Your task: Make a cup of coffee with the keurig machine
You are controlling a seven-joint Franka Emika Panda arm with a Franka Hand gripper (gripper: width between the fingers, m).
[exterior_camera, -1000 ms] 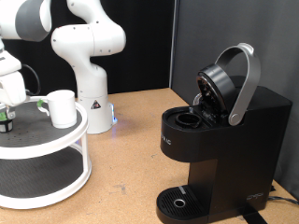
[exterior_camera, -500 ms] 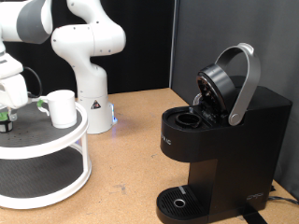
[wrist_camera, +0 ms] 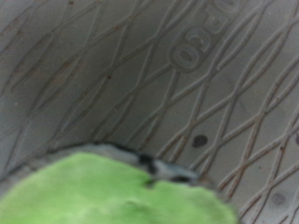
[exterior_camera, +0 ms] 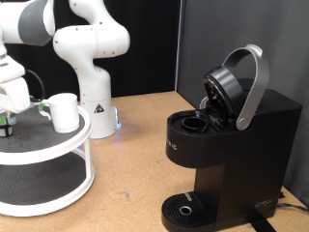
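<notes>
The keurig machine point(exterior_camera: 232, 145) stands at the exterior view's right, black, with its grey-handled lid raised and the pod chamber point(exterior_camera: 193, 123) open and empty. Its round drip tray point(exterior_camera: 183, 207) is bare. The white cup point(exterior_camera: 64, 111) stands upright on the top tier of a white round stand point(exterior_camera: 58, 145) at the left. My gripper point(exterior_camera: 8, 108) is at the far left edge, lowered right over a small green-topped pod point(exterior_camera: 4, 122) on that tier, to the left of the cup. The wrist view shows the pod's green top point(wrist_camera: 112, 191) very close on the grey patterned mat point(wrist_camera: 140, 65); no fingers show there.
The arm's white base point(exterior_camera: 92, 58) stands behind the stand. The stand has a lower tier point(exterior_camera: 39, 179). Bare wooden tabletop point(exterior_camera: 130, 164) lies between the stand and the machine. A black backdrop is behind.
</notes>
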